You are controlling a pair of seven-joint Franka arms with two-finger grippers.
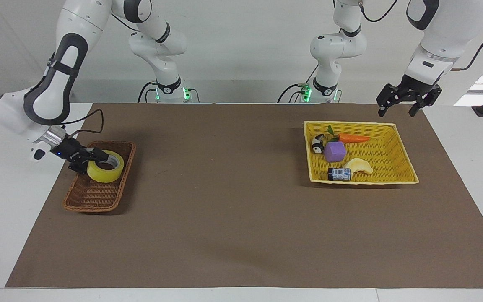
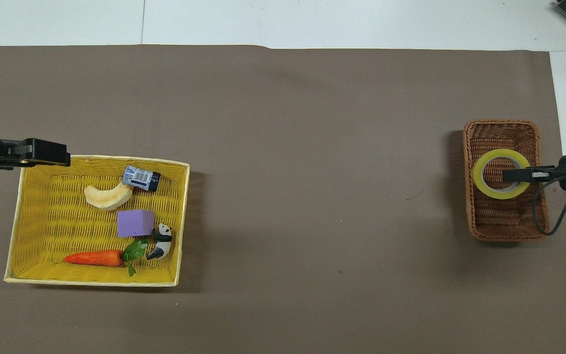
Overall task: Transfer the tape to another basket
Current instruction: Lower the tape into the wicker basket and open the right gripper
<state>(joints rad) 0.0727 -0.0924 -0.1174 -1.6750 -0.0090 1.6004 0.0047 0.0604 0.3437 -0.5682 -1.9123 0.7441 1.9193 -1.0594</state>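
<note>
The tape [image 1: 104, 174], a yellow roll with a grey core, sits low inside the brown wicker basket [image 1: 94, 198] at the right arm's end of the table. My right gripper [image 1: 99, 159] is shut on the roll's wall, one finger inside the core. In the overhead view the tape [image 2: 482, 173] lies over the middle of the basket [image 2: 502, 223], with the right gripper [image 2: 510, 175] on it. My left gripper [image 1: 396, 112] is open and empty, up in the air by the yellow basket's corner farthest from the left arm's base; it also shows in the overhead view [image 2: 47, 153].
The yellow tray-basket [image 1: 393, 124] at the left arm's end holds a carrot [image 1: 352, 138], a purple cube [image 1: 335, 151], a panda figure [image 1: 318, 144], a pale crescent toy [image 1: 359, 166] and a small bottle [image 1: 338, 174]. A brown mat [image 1: 233, 201] covers the table.
</note>
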